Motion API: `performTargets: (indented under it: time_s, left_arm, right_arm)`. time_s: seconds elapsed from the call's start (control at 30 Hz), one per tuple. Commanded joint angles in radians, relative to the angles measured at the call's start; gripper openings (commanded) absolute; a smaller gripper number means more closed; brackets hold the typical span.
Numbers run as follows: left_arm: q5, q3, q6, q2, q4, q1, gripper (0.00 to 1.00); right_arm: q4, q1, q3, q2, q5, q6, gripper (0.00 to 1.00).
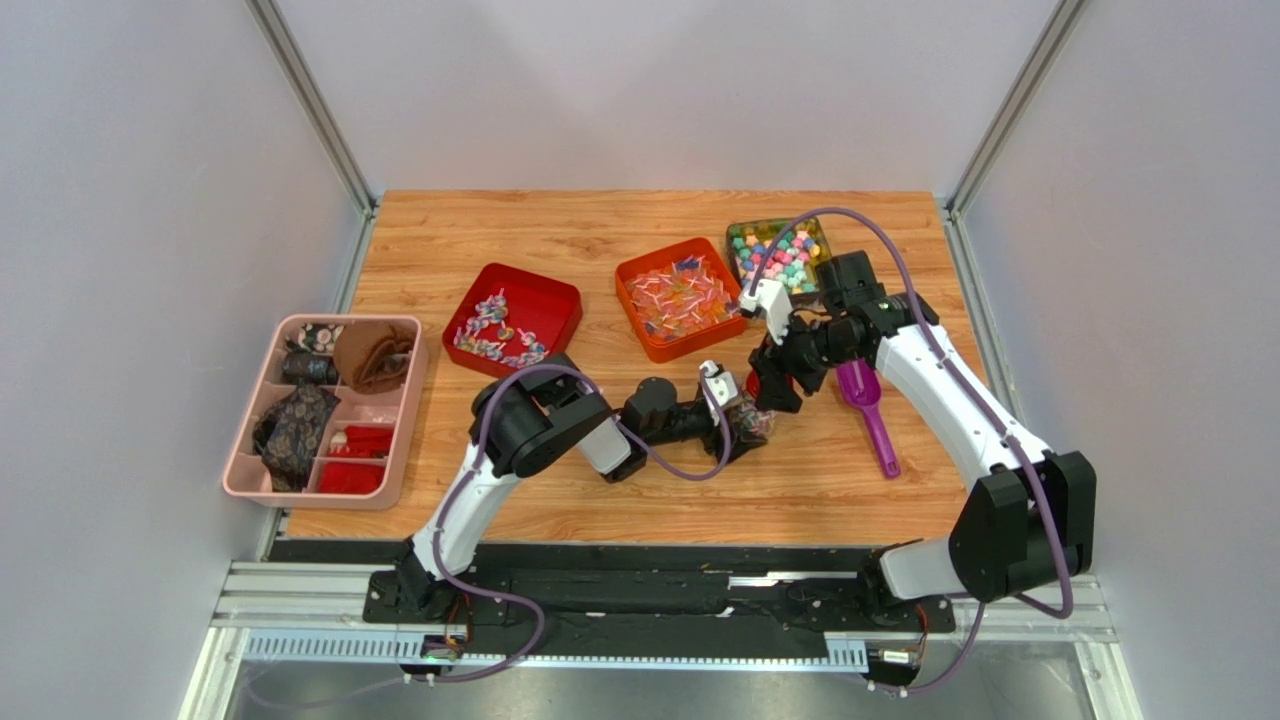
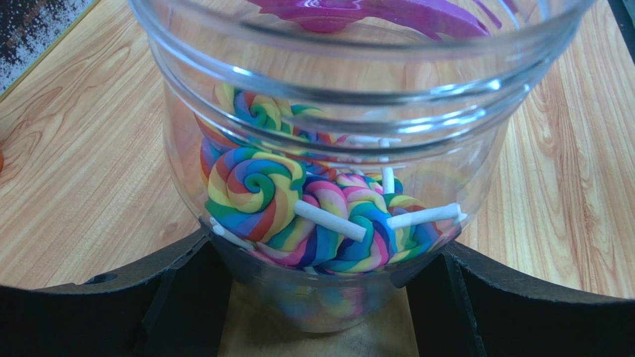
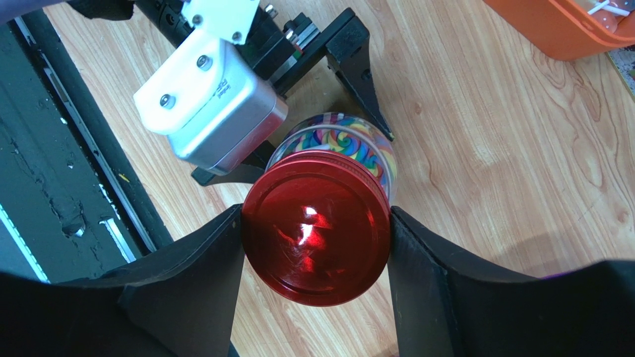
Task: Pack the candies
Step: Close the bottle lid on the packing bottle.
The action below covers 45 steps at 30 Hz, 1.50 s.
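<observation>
The wooden tabletop carries a pink organiser at its left edge. Three open trays stand in a row toward the back: a red tray, an orange tray and a clear tray. Each holds loose candies. They are tiny and mixed in colour, pale with pink and blue in the red and orange trays and brighter in the clear one; their wrappers are too small to make out from above.

The arms meet in front of the orange tray, near the middle of the tabletop. There the left pincer is set wide around a clear jar. Its two black fingers press the lower wall from either side, so the jar is pinched between them. The right pincer comes from above and is about half spread. It grips a round red lid by the rim, one finger tight against each side. The lid is held in the air, off the jar; the jar's mouth is open.

A purple scoop lies on the wood just right of the right pincer.

Inside the jar, heaped at the bottom, lie lollipops. They are flat spiral discs banded in yellow, blue, pink, green and red, each on a short white stick, and the sticks point every way
</observation>
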<state>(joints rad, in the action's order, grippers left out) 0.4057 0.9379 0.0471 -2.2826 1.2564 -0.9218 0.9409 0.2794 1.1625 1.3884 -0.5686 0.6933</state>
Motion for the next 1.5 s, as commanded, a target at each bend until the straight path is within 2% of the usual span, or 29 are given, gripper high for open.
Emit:
performTargets:
  time_s: [0.0, 0.43, 0.83, 1.07, 1.3, 1.47]
  left_arm:
    - [0.036, 0.015, 0.017, -0.015, 0.055, -0.005, 0.45]
    - [0.061, 0.022, 0.034, -0.020, 0.044, -0.005, 0.44]
    - [0.007, 0.016, 0.033, -0.014, 0.051, 0.000, 0.45]
    - [0.007, 0.019, 0.043, -0.017, 0.052, 0.006, 0.52]
    - [0.010, 0.019, 0.046, -0.018, 0.054, 0.006, 0.66]
    - [0.016, 0.021, 0.045, -0.020, 0.055, 0.006, 0.69]
  right_arm:
    - [-0.027, 0.017, 0.032, 0.037, -0.016, -0.003, 0.47]
    - [-0.060, 0.044, 0.032, 0.096, -0.017, -0.020, 0.47]
    - [-0.034, 0.041, 0.016, 0.077, 0.022, 0.006, 0.46]
    - [0.012, 0.035, 0.029, 0.064, 0.015, 0.022, 0.47]
    - [0.045, 0.035, 0.043, 0.067, 0.004, 0.037, 0.47]
    - [0.068, 0.034, 0.046, 0.058, 0.003, 0.048, 0.47]
